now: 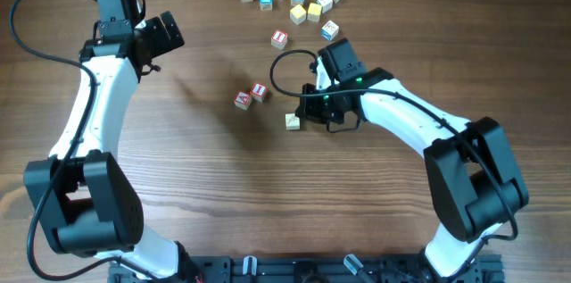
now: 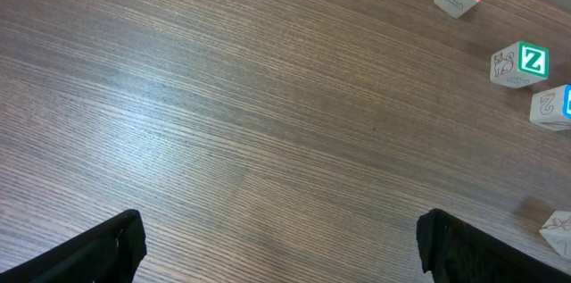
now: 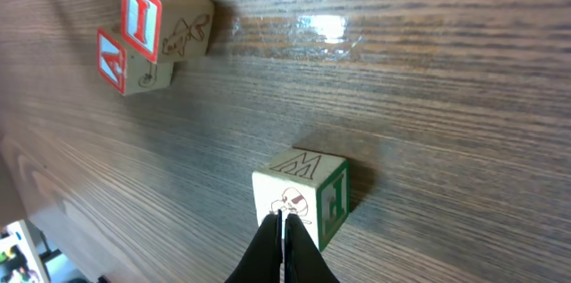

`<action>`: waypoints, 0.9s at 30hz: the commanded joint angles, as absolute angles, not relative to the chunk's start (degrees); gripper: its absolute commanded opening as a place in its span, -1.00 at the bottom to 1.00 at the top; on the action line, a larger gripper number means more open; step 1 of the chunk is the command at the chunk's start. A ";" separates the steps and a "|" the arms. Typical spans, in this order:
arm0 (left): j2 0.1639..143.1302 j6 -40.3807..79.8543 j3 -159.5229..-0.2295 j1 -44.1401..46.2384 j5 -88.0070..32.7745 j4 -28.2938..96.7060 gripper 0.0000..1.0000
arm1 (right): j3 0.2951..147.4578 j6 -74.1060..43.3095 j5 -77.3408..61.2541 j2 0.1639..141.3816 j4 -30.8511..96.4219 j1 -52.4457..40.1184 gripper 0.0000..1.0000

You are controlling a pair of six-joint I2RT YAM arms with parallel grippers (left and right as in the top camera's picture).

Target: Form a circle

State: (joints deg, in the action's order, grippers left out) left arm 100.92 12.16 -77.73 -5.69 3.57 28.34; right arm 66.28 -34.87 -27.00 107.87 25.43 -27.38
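right jaws pinched shut, tips at green-lettered cube (image 3: 299, 201) | left jaws wide, idle | circle (image 1: 250, 95) barely begun: red-lettered pair (image 3: 147, 46) ahead-left of right jaws | nudge cube slowly, centred, curving beside pair

I see my right gripper (image 1: 304, 115) just beside a pale cube (image 1: 292, 121), two touching red cubes (image 1: 251, 95) nearby, and loose cubes (image 1: 298, 13) scattered well beyond them.

Overhead straight down over whole table (image 1: 205, 194), left wrist near, angled, right wrist closest, cubes (image 1: 259, 92) shared
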 commanded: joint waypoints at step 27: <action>100.40 12.69 -78.02 -5.80 3.51 28.34 1.00 | 62.57 -38.76 -39.05 106.50 20.29 -22.92 -0.91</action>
State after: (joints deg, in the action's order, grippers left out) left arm 100.92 12.16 -77.73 -5.69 3.55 28.34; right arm 62.92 -37.50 -31.94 107.24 22.33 -20.86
